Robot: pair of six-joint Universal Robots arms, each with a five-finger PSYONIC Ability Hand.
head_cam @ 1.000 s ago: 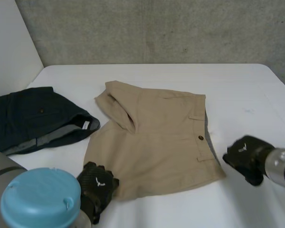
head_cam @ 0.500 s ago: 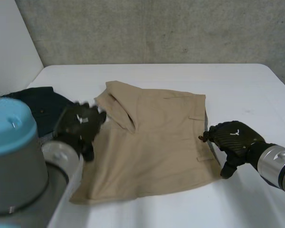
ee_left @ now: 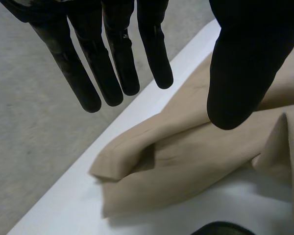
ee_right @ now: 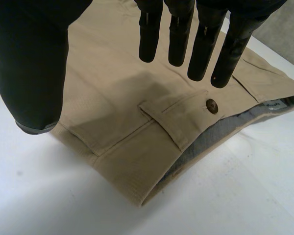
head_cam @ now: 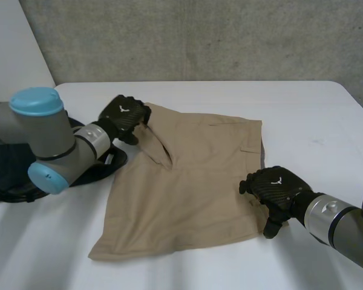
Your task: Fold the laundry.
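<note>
1. Left hand (head_cam: 124,113): released. In the left wrist view I see its fingers (ee_left: 112,54) straight and spread, the thumb apart from them, nothing gripped. It hovers at the far left corner of the tan shorts (head_cam: 193,175), above the leg fold (ee_left: 132,156), where one leg is turned back on itself.

2. Right hand (head_cam: 275,187): released. In the right wrist view I see straight fingers (ee_right: 179,34) and the thumb set wide. The hand is at the near right corner of the shorts, by the waistband. I cannot tell whether the fingertips touch the cloth.

3. Markings: I note a small white emblem on the back of each hand, and no lettering that I can read. A pale tag (ee_right: 279,104) sits inside the waistband; its print is too small to read. A small pale label (head_cam: 109,159) shows on the dark garment (head_cam: 103,171); I cannot read it either.

4. Shorts: they lie spread flat on the white bench (head_cam: 302,109), waistband toward the right hand. Below the right hand's fingertips are a belt loop (ee_right: 179,120) and a brown button (ee_right: 213,105). The grey lining (ee_right: 210,147) shows along the open waistband edge.

5. Surroundings: the dark garment lies on the bench just beside the left edge of the shorts, and the left arm (head_cam: 48,139) crosses over it and covers much of it. A grey concrete wall (head_cam: 199,36) stands behind the bench.
</note>
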